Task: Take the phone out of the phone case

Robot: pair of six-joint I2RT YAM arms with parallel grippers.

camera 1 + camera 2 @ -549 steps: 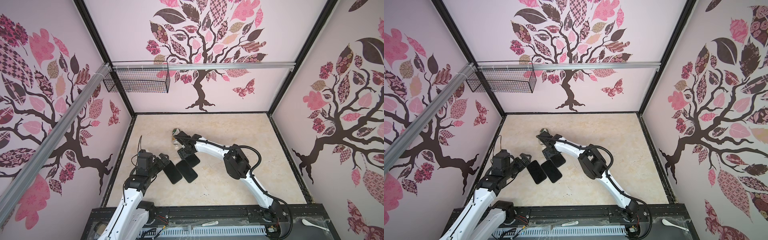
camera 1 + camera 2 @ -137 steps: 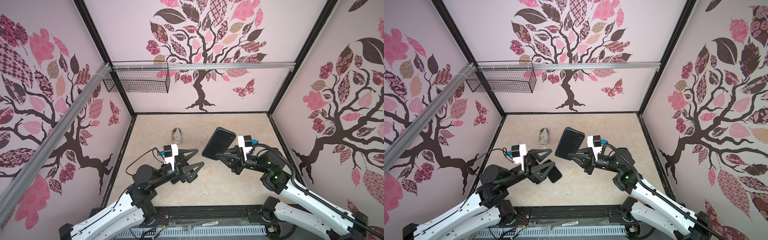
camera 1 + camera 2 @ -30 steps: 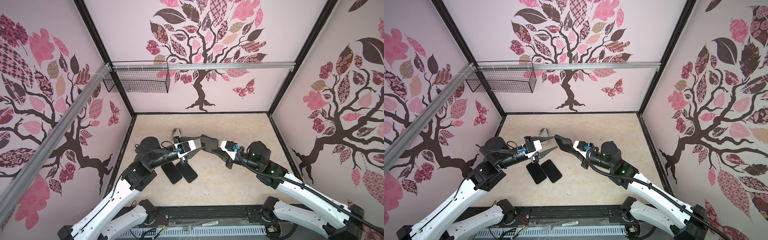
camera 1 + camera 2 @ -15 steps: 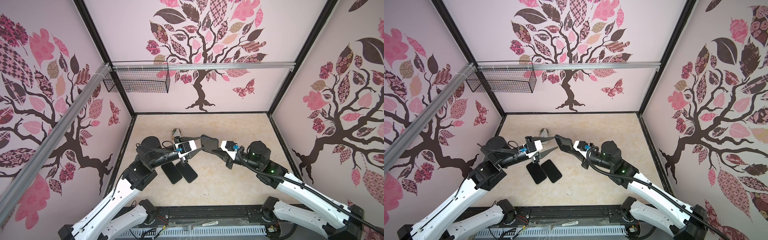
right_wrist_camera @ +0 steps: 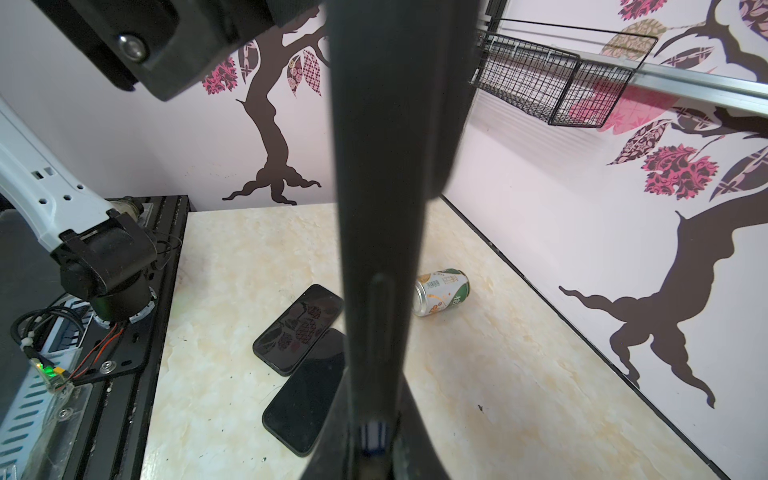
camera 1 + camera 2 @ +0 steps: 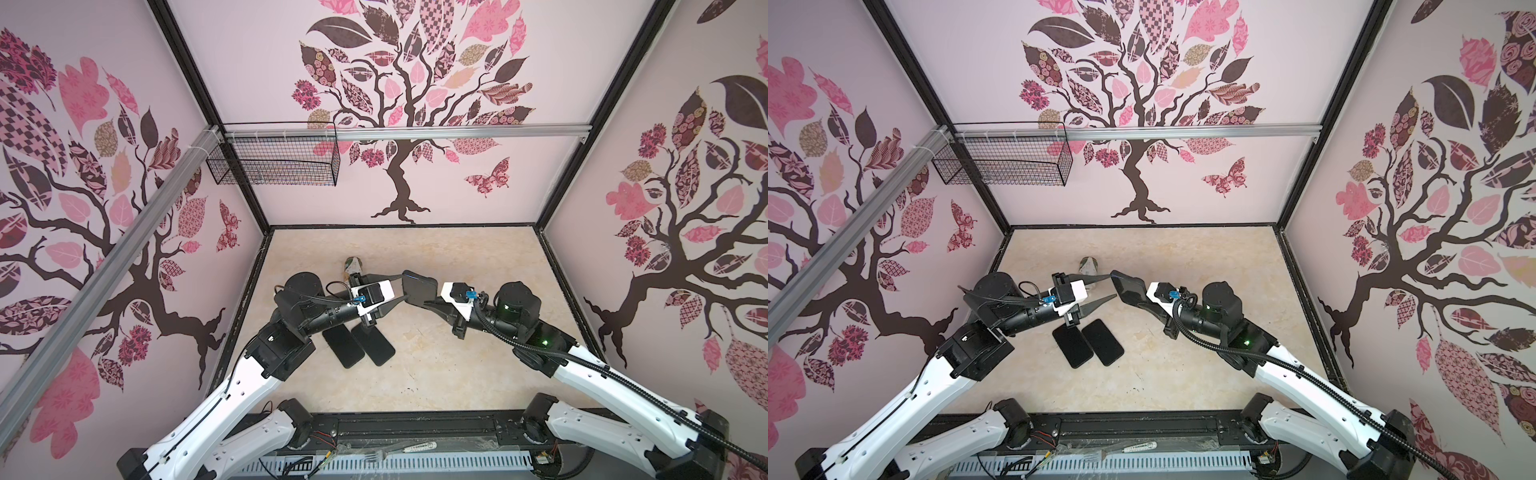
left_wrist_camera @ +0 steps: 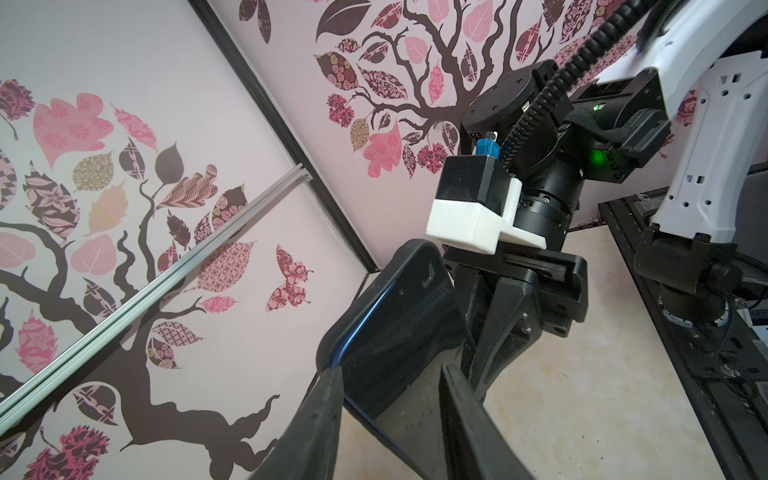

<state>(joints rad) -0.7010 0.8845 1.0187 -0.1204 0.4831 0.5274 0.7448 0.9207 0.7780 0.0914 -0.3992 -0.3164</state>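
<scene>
My right gripper (image 6: 428,300) was pinching the slim black glass-fronted phone in its dark rubbery case (image 6: 419,286), held clear above the beige marbled table (image 6: 457,374). My left gripper (image 7: 390,372) stood spread, one fingertip (image 7: 328,386) at the case's rounded corner lip. I judged the phone stiff, slick, breakable; the case pliable, best peeled from a corner.

Pale pink walls (image 6: 266,62) with tree decals (image 6: 401,183), black wire basket (image 6: 274,162) on aluminium rail (image 6: 457,132), beige marbled floor (image 6: 457,374)
</scene>
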